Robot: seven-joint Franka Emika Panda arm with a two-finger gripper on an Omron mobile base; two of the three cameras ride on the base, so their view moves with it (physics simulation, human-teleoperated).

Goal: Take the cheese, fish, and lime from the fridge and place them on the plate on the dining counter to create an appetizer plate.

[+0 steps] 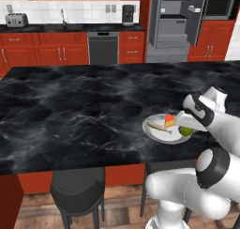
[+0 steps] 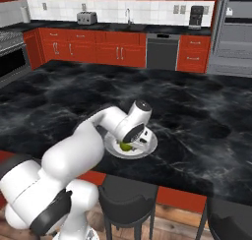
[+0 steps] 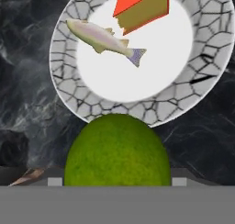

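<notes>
**Operator:** Black marble surface [image 1: 70, 110], white-veined, red base below. I have the arm reaching over its near edge to the plate [image 1: 154, 132]. The cheese [image 1: 169, 121] and the fish [image 1: 155, 126] lie on the plate, close together but, from the hand camera, apart. The lime [image 3: 117, 149] sits between the fingers of the claw [image 2: 134, 144], right at the plate's near rim. The claw stands wide, and I judge it closed around the lime's full width rather than empty, though I cannot confirm contact on either side.

**Supervisor:** State the failure modes.

**Operator:** First: the lime is a smooth ball. Released at the raised rim, it can roll outward onto the surface and off the near edge toward the stools. Cause: release point too close to the rim. Second: released further in, it can roll into the fish or nudge the cheese. Third: I cannot tell its height above the plate, so a high release adds bounce.

**Supervisor:** Surroundings and obstructions?

**Operator:** One black stool [image 1: 77, 190] stands under the near edge, left of the arm. Across the room, the fridge [image 1: 176, 21] stands open, with a dishwasher [image 1: 103, 47] set in the red cabinets, a toaster [image 1: 16, 20] and a coffee machine [image 1: 128, 14] on the rear counter. Nothing lies on the surface between the claw and the plate's centre; the arm's own wrist blocks much of the plate in the right base camera.
</notes>
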